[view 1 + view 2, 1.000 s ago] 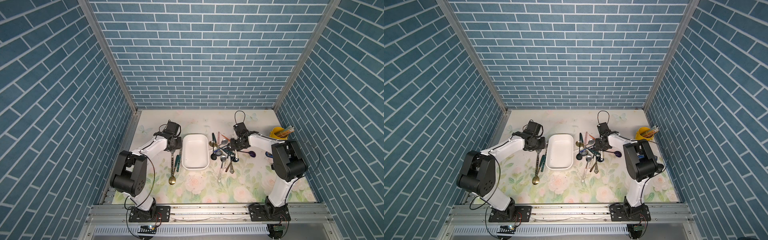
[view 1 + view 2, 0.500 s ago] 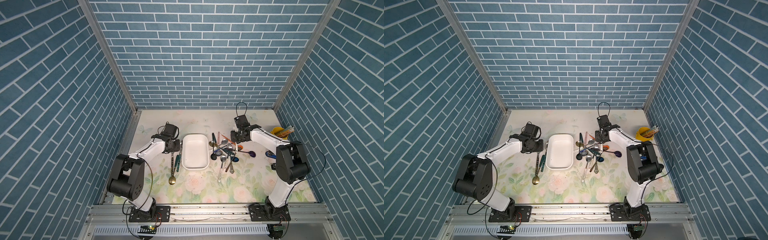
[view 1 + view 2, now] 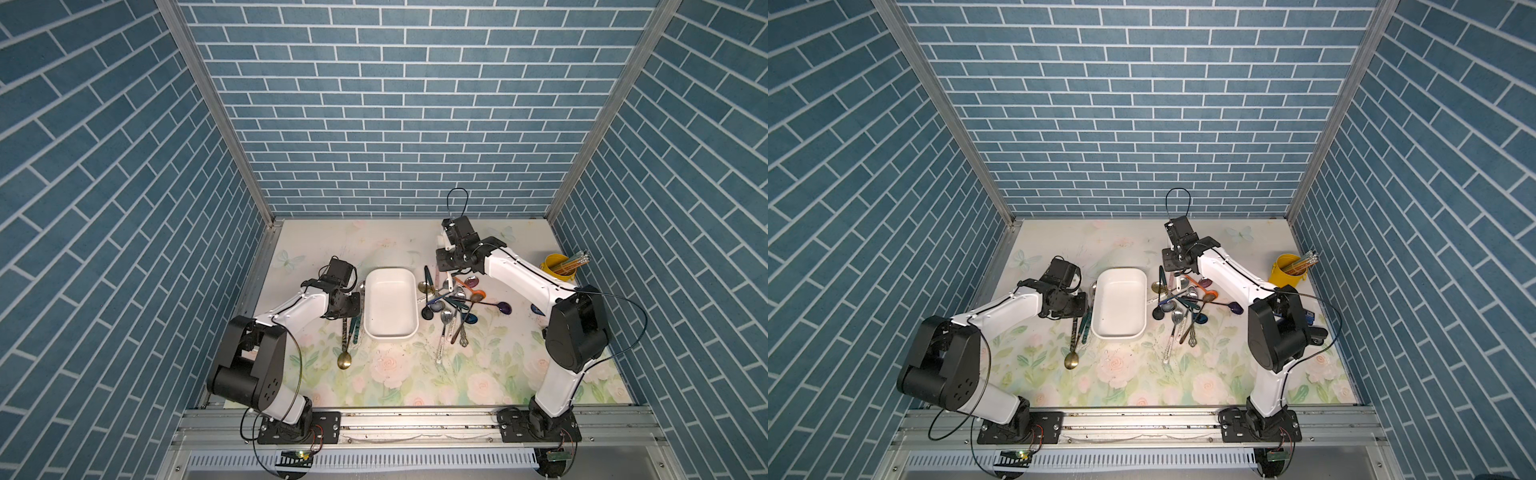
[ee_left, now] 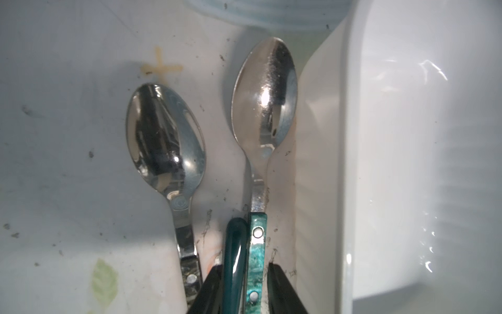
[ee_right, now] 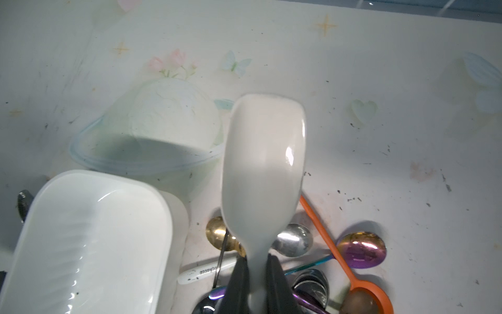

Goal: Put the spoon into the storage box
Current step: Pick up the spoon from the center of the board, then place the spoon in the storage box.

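left wrist showed your left gripper (image 4: 245, 285) straddling two teal handles (image 4: 256, 258) beside the storage box (image 4: 347, 136), grip unclear. past its far corner your right gripper (image 5: 256, 271) pinched the white spoon (image 5: 263, 163) aloft; it likely needed carrying over the box, then releasing.

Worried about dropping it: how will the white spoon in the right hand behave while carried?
Probably stiff: the white spoon stands straight out though the right hand pinches only its narrow neck. Its glossy surface may let it slip or pivot. It may be ceramic, so possibly breakable.
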